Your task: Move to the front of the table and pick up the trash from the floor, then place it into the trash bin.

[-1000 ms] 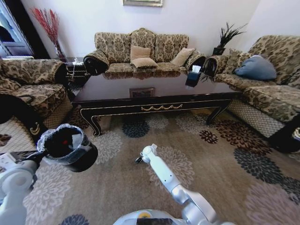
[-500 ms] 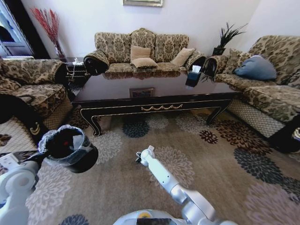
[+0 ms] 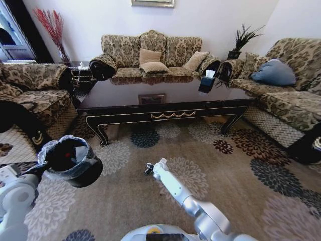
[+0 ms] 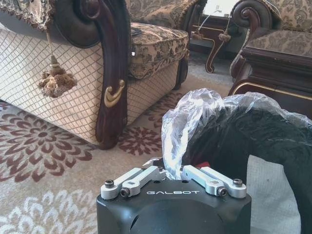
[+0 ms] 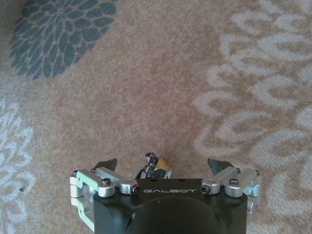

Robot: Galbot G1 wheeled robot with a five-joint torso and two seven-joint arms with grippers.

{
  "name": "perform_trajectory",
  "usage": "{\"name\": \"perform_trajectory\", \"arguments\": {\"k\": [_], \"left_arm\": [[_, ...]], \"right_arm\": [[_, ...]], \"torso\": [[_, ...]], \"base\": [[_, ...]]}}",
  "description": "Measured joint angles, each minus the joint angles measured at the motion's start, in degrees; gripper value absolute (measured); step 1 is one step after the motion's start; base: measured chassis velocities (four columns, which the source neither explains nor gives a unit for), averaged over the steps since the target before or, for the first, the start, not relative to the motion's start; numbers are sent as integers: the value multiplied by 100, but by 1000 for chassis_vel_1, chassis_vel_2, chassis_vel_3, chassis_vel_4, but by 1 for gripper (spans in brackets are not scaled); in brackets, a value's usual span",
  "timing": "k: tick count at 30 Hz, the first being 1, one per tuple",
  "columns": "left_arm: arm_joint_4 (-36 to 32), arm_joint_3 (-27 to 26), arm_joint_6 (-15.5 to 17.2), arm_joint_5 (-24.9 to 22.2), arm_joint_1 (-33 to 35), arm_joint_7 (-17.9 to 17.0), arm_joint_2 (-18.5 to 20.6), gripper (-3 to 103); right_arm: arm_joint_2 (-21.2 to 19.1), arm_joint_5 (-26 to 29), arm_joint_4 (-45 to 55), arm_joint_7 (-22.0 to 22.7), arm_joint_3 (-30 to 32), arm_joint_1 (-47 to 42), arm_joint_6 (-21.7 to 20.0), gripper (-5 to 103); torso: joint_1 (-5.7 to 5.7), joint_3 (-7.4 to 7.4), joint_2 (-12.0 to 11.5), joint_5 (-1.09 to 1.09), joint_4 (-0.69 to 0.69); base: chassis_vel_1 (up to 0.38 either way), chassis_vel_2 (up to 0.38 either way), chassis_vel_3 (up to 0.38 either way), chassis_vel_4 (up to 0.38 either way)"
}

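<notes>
The dark glossy table (image 3: 165, 95) with gold trim stands ahead across the carpet. My left gripper (image 4: 170, 171) is shut on the rim of the black trash bin (image 3: 71, 161), pinching its clear bag liner (image 4: 195, 112). The bin hangs above the carpet at the left, with something red (image 3: 68, 150) inside. My right gripper (image 5: 162, 164) is low over the carpet at the centre, open. A small dark and tan scrap of trash (image 5: 156, 166) lies between its spread fingers, and also shows as a dark bit (image 3: 148, 170) at the gripper's tip.
Patterned sofas (image 3: 150, 55) ring the table, with an armchair (image 4: 73, 73) close on the left and another sofa (image 3: 291, 95) on the right. A tissue box (image 3: 207, 80) sits on the table. Open floral carpet (image 3: 241, 170) lies in front.
My right gripper has dropped slightly toward the carpet. The bin in my left gripper has barely moved.
</notes>
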Motion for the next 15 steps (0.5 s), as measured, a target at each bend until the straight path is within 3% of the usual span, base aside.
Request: {"name": "perform_trajectory", "arguments": {"k": [9,15], "left_arm": [[18,37,3,35,-34,-10,-9,4],[21,3,4,26,-22,-11,-3,4]], "right_arm": [[-1,-525,-287,-25,-98,21,-77,100],[-1,-484,-191,7,-136,16,-137,100]], "torso": [[0,0,0,0,0],[0,0,0,0,0]], "base": [[0,0,0,0],[0,0,0,0]]}}
